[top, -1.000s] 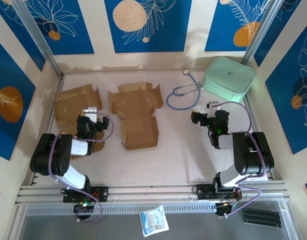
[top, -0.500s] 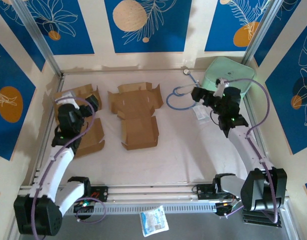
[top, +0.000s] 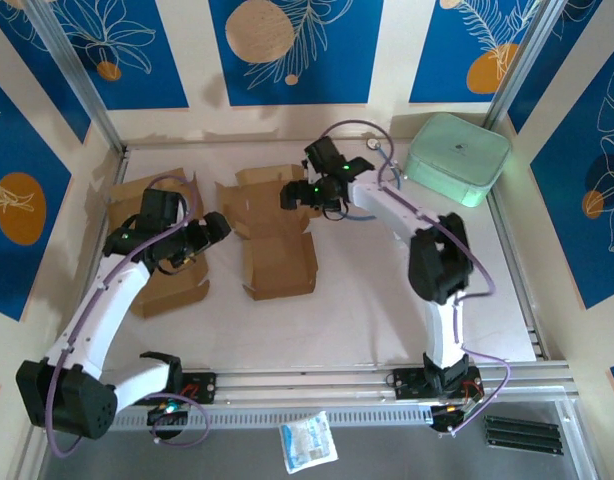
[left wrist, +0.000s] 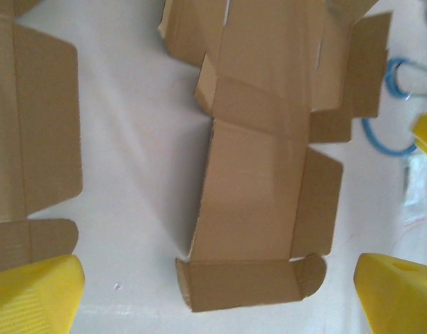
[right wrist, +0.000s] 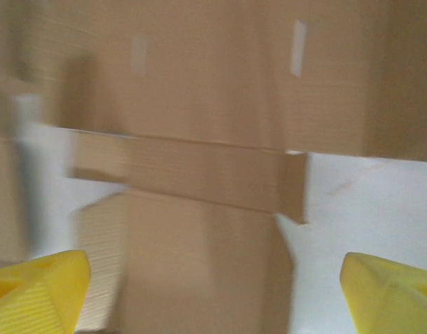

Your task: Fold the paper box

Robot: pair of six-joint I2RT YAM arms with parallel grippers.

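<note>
The left pincer (top: 216, 228) hangs beside the box (top: 279, 262), the right pincer (top: 291, 196) over its far end — both wide open, empty, probably set to fold it.

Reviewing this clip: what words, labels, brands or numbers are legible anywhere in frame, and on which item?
No text can be read here.
Green case: whatever is printed on it is too small to read.
Packet at the near edge: blue print, too small to read.
Cardboard boxes: no print seen.
Wall panels: leaf and circle patterns, no words.
</note>
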